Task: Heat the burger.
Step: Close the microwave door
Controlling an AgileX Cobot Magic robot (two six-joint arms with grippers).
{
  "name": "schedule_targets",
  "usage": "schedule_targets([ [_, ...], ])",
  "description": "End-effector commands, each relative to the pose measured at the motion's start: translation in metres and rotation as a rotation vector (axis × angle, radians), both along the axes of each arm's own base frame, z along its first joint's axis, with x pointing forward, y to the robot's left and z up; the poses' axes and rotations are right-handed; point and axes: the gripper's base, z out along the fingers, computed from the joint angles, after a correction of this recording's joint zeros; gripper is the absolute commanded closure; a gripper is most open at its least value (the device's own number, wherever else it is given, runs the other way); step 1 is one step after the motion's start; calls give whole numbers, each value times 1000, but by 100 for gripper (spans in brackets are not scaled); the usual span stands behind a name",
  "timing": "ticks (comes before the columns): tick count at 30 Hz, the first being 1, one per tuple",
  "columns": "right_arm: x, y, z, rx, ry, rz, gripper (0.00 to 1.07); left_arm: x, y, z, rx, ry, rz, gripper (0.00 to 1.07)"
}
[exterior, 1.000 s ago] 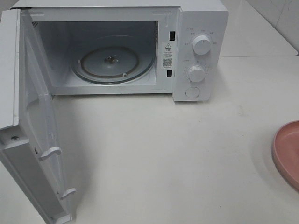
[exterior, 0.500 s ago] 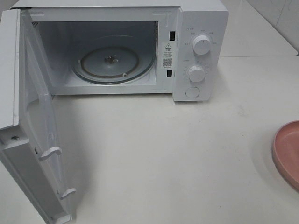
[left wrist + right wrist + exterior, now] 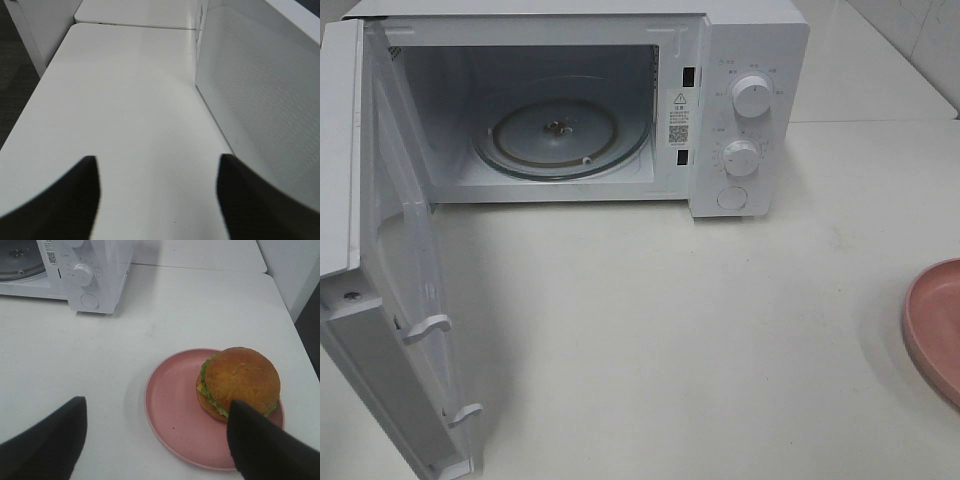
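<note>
The burger (image 3: 240,382) is seen on the pink plate (image 3: 175,410), right of centre in the right wrist view, just ahead of the right gripper (image 3: 155,440), jaws held wide and empty. Left gripper (image 3: 157,200): parted, holding nothing.

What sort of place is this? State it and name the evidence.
Probably a mock kitchen counter: a white microwave with its door open, a burger on a pink plate, a white tabletop.

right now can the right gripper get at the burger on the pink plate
Probably yes: the right gripper is open with nothing between its fingers, and the burger sits uncovered on the pink plate close ahead, with bare table around it.
</note>
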Motion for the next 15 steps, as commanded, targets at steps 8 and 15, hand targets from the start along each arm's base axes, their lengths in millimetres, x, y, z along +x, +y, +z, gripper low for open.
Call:
schedule_targets([
  [8,-3,0,0,-6,-37,2,32,40,4,5,15,-94,10,107],
  [15,-3,0,0,-6,-37,2,32,69,7,-7,22,-147,12,107],
])
